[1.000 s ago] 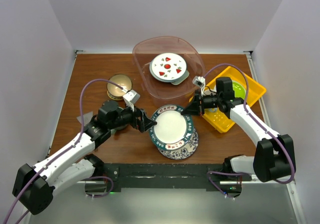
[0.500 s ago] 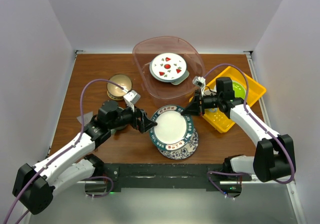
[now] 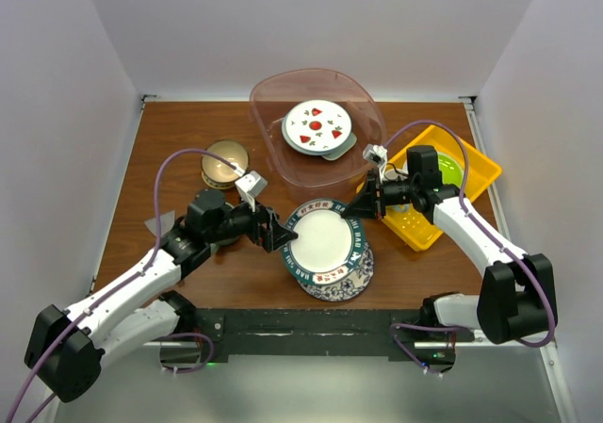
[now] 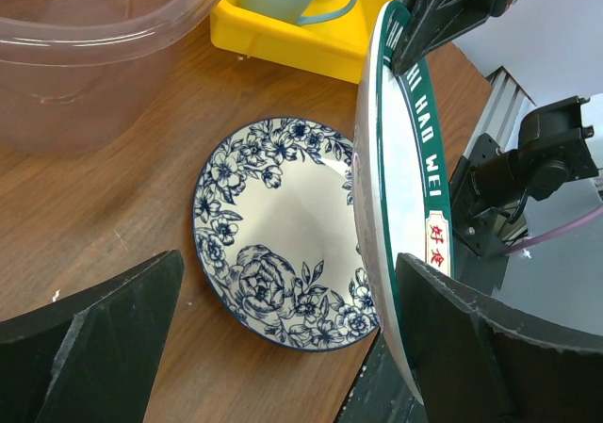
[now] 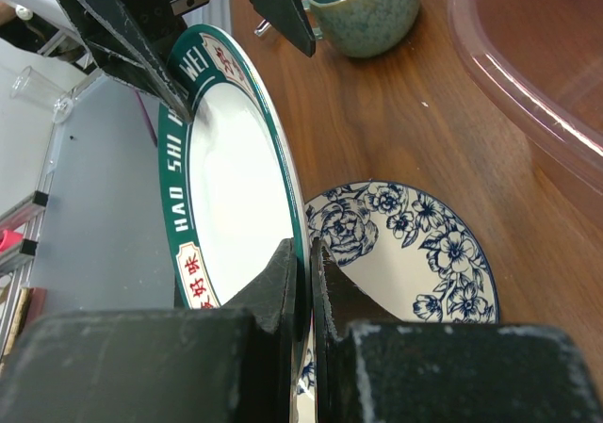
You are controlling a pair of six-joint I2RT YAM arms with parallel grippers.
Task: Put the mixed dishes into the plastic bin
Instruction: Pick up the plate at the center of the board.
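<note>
Right gripper is pinched tight on the far-right rim of the green-rimmed plate. Left gripper sits at the plate's opposite edge, fingers spread wide either side of the rim. The plate is lifted and tilted over the blue floral plate, which lies flat on the table. The plastic bin is at the far middle, strawberry plate inside it. Yellow tray is to the right.

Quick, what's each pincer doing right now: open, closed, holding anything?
Left pincer: open, at the rim of the green-rimmed plate.
Right pincer: closed on the green-rimmed plate's rim, holding it.
</note>
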